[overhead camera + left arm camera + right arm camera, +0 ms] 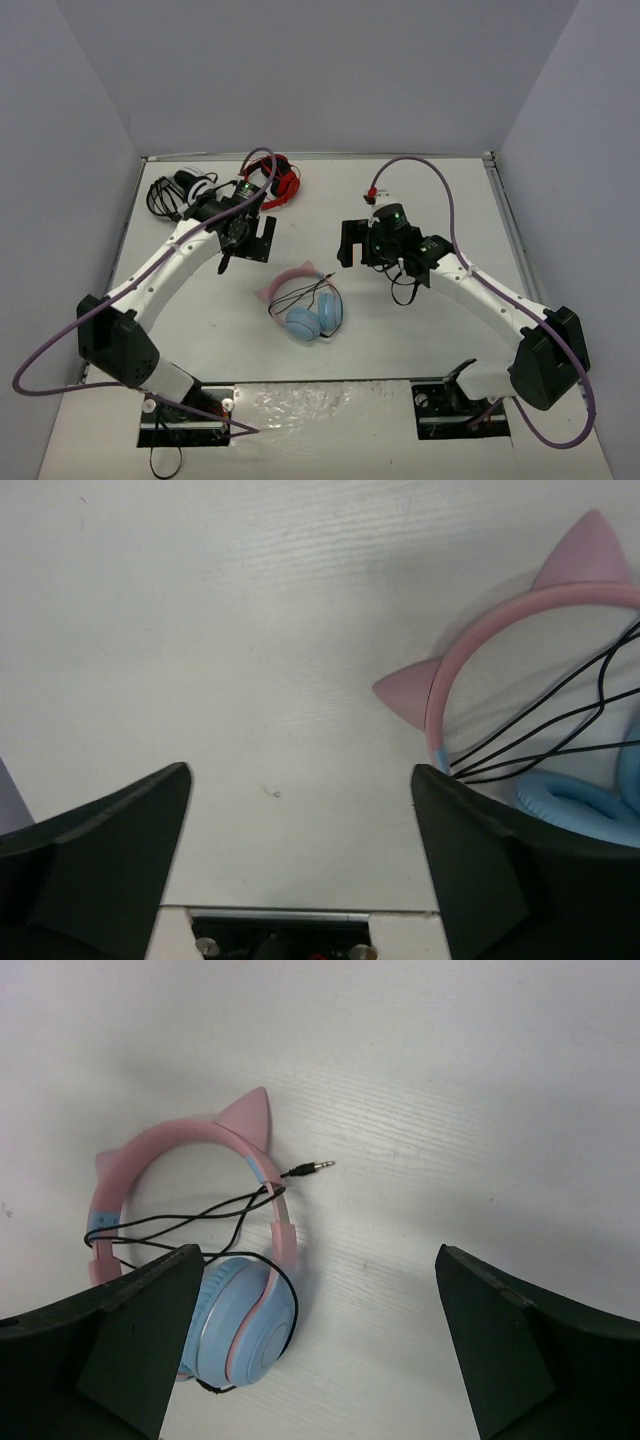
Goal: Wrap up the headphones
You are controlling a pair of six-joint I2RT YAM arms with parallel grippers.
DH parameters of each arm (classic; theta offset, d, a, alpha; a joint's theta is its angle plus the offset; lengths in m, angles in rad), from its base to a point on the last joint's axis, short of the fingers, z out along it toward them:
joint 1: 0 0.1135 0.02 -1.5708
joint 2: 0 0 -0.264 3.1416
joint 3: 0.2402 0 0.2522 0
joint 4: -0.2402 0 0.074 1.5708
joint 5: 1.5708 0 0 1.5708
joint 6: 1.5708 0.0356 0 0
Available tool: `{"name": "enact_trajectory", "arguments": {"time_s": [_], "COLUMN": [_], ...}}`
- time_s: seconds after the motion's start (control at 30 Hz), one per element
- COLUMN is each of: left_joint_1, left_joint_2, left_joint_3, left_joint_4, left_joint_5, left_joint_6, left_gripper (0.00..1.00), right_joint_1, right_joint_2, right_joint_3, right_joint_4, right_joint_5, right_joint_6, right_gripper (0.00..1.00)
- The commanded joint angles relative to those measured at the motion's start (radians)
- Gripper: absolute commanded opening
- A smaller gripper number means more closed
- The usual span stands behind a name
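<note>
The headphones [306,308] lie flat near the middle of the table [420,330], pink band [175,1138] toward the back and blue cups [238,1332] folded together toward us. The cable [200,1222] crosses the arch of the band in a few slack strands, and one loop sags around the lower cup. Its plug [318,1166] pokes out just past one side of the band and rests on the table.

Our left gripper [300,775] hangs over bare table just beside one cat ear, jaws wide, nothing between them. Our right gripper [318,1255] hangs above the plug side, also spread wide and empty. Neither touches the headphones.

We judge the wrap to be loosely on but not tidy, but we leave it as it is, and the step in hand is drawing our open grippers back from the headphones. Were we to take up the slack, we would pin the band or cups with the left, so the light frame does not slide. The right would come down on the plug, which is stiffer than the thin cord and easier to pinch against the table. Then we would lead it round the band in a close turn and tuck it under a strand. We would pull gently, since a hard tug would drag the headphones or undo the loops.

Two other headsets, a red one [282,182] and a black-and-white one [185,190], sit well apart at the back left.
</note>
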State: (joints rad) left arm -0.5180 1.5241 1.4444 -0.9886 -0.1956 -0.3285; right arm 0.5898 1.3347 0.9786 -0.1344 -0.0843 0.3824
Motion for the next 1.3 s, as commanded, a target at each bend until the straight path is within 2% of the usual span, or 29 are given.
{"name": "enact_trajectory", "arguments": {"time_s": [0.0,0.23,0.63,1.27], "left_joint_1": [0.007,0.01,0.012,0.013], "left_joint_2": [-0.143,-0.279,-0.443,-0.498], "left_joint_3": [-0.083,-0.209,-0.303,-0.361], "left_joint_4": [0.139,0.222,0.299,0.363], "left_joint_5": [-0.038,-0.056,-0.111,-0.132], "left_joint_6": [-0.02,-0.04,0.003,0.013], "left_gripper": [0.97,0.97,0.97,0.97], "right_joint_1": [-0.011,-0.016,-0.025,-0.038], "right_joint_2": [-0.072,-0.146,-0.192,-0.19], "right_joint_3": [-0.011,-0.019,-0.003,0.07], "right_joint_4": [0.093,0.124,0.157,0.145], "right_joint_5": [0.069,0.136,0.183,0.246], "right_joint_6": [0.056,0.073,0.071,0.083], "right_gripper": [1.0,1.0,1.0,1.0]}}
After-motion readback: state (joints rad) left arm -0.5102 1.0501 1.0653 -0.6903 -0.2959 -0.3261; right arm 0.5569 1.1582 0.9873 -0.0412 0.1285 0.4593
